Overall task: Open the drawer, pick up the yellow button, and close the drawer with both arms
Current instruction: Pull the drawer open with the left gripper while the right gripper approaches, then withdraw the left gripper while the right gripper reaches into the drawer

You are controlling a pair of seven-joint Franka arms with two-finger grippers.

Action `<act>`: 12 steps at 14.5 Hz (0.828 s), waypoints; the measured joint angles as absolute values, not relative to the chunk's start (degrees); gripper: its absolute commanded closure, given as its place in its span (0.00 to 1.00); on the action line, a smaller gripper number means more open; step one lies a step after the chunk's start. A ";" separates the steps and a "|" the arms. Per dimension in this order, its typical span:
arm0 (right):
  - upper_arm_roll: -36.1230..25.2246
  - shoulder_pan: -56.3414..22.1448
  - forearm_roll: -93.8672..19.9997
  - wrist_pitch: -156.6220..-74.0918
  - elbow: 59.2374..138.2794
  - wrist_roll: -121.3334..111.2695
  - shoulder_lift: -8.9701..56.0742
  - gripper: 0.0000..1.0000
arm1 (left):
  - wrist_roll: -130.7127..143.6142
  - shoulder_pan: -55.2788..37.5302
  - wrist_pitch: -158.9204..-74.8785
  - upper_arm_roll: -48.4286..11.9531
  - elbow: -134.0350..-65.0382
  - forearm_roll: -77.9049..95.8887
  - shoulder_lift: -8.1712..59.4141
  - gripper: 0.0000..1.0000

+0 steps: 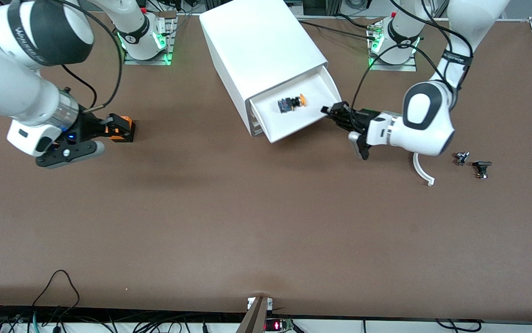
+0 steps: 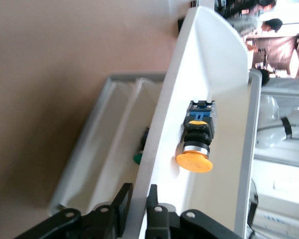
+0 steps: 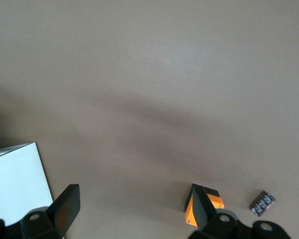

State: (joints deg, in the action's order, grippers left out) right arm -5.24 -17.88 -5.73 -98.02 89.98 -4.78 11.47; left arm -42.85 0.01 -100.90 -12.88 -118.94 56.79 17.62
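Observation:
The drawer (image 1: 293, 132), topmost of the white cabinet (image 1: 256, 41), is pulled out. The button (image 1: 292, 102) lies on its side in the drawer, orange cap on a dark body. My left gripper (image 1: 328, 111) is at the drawer's front corner toward the left arm's end. In the left wrist view the gripper (image 2: 138, 191) is shut on the drawer's front wall (image 2: 164, 124), one finger on each side, with the button (image 2: 197, 139) just inside. My right gripper (image 1: 106, 138) is open and empty, high over the table toward the right arm's end, away from the cabinet.
An orange square box (image 1: 125, 127) sits on the table by one right finger (image 3: 202, 211); a small black part (image 3: 262, 203) lies beside it. A white curved piece (image 1: 422, 172) and two small dark parts (image 1: 461, 158) (image 1: 481, 169) lie by the left arm.

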 measured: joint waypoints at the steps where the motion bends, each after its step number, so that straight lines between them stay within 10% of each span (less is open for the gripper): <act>1: -5.19 -18.79 -6.00 -98.38 89.74 -4.85 11.99 0.00 | -42.99 0.04 -101.05 -11.94 -118.00 56.79 17.72 1.00; 2: -5.07 -19.47 -6.87 -99.13 89.53 -5.28 12.43 0.00 | -43.01 0.04 -101.37 -11.45 -117.36 56.79 17.87 0.39; 3: -4.76 -20.04 -8.35 -99.88 89.38 -6.57 12.77 0.00 | -43.01 0.03 -101.63 -11.32 -117.04 56.79 18.03 0.00; 12: -2.54 -34.15 -11.91 -105.05 79.37 -24.28 21.22 0.00 | -43.27 1.35 -112.69 -9.97 -114.52 47.16 15.24 0.00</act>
